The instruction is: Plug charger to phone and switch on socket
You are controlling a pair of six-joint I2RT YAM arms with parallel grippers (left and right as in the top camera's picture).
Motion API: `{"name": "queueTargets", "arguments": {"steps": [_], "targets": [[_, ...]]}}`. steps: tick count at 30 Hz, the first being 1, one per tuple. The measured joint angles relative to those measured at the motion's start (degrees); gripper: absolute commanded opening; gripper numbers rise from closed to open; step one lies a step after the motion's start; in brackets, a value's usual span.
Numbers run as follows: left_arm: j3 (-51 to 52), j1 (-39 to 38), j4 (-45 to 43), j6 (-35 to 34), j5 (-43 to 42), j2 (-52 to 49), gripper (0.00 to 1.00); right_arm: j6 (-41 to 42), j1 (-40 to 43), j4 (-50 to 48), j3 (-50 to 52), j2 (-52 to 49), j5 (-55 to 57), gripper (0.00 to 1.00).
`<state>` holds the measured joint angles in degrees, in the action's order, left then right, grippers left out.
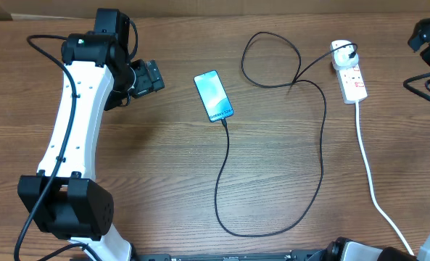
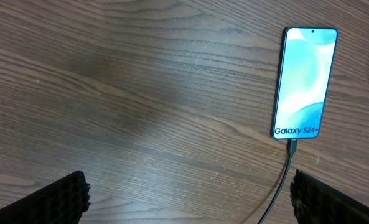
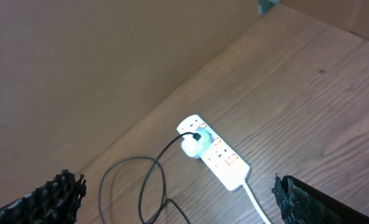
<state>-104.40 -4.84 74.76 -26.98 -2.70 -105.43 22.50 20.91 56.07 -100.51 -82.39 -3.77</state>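
The phone (image 1: 214,96) lies face up on the wooden table with its screen lit; it also shows in the left wrist view (image 2: 305,81). The black charger cable (image 1: 321,152) has its tip in the phone's lower end (image 2: 291,148). It loops right and back to a white adapter (image 1: 343,51) seated in the white socket strip (image 1: 352,81). My left gripper (image 1: 153,76) is open and empty, left of the phone (image 2: 187,202). My right gripper (image 1: 426,35) is open and empty, high and right of the socket strip (image 3: 224,163), with the adapter (image 3: 193,144) below (image 3: 178,205).
The strip's thick white cord (image 1: 370,181) runs down to the table's front right edge. The black cable makes a loop (image 1: 273,58) behind the phone. A brown wall (image 3: 78,74) stands behind the table.
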Motion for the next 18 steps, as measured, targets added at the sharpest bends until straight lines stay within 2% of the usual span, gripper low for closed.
{"name": "queueTargets", "arguments": {"steps": [8,18], "targets": [[0.0,0.0,0.0,0.0,0.0,0.0,1.0,0.5,0.0,-3.3,0.6,-6.4,2.3,1.0],[0.0,0.0,0.0,0.0,0.0,0.0,1.0,0.9,0.0,-9.3,1.6,-22.8,4.2,1.0]]}}
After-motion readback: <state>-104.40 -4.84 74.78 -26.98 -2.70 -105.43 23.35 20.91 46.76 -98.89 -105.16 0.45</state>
